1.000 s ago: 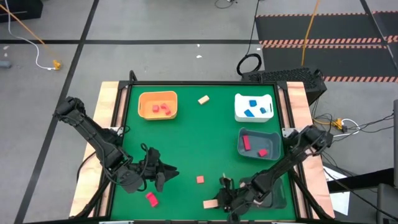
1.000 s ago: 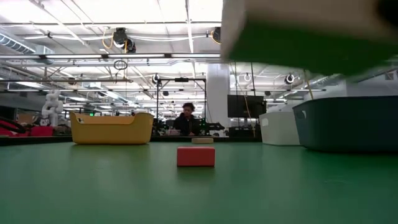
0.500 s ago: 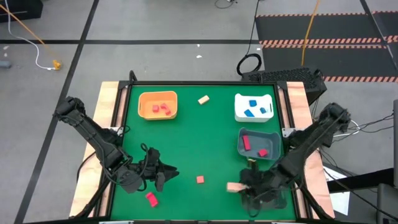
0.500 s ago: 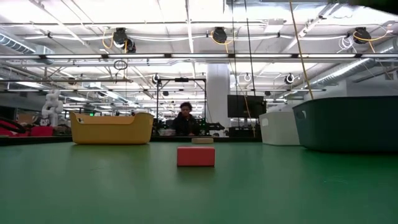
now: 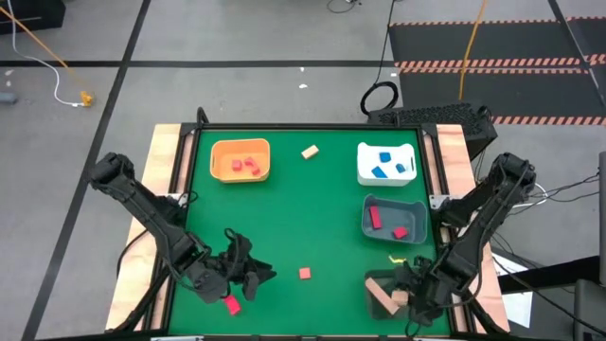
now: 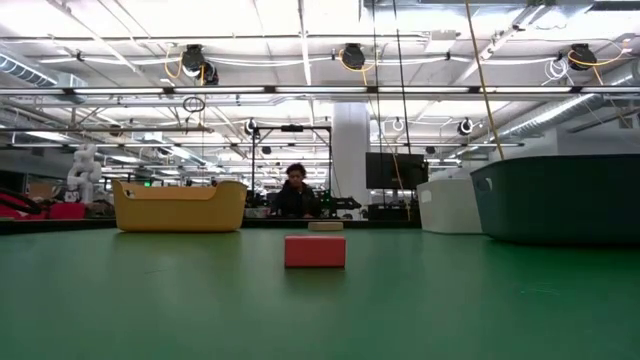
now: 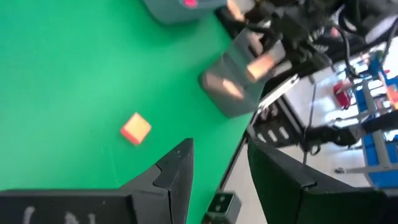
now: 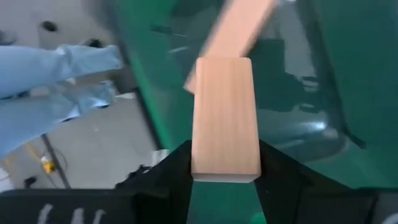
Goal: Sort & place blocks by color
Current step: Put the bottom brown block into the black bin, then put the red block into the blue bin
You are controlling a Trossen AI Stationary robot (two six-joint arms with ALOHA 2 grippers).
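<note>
- Blocks are spread over the desk (image 5: 284, 218) and trays; the tan bar (image 8: 225, 118) sits clamped between the fingers of the right hand (image 8: 224, 171), right over the near grey tray (image 5: 379, 282), where a second tan bar (image 5: 381, 296) already lies.
- Risk, as I judge it: the held bar hangs close to the tray's wall, so a release from here could clip the rim or land on the bar below and tip out.
- Left hand (image 7: 217, 162) hovers with its fingers apart and nothing between them; a pink block (image 5: 231, 303) lies just beside it. Coming down off-centre could nudge that block away rather than straddle it.
- Farther from both hands, a red block (image 5: 305, 273) sits alone on the desk, midway between them.
- Beyond the right hand, the far grey tray (image 5: 417, 210) holds two red blocks, which looks like a colour clash with the red ones elsewhere.
- Farthest off, the white tray (image 5: 365, 175) holds blue blocks, the orange tray (image 5: 220, 163) holds red ones, and a lone tan block (image 5: 310, 152) lies between them.
</note>
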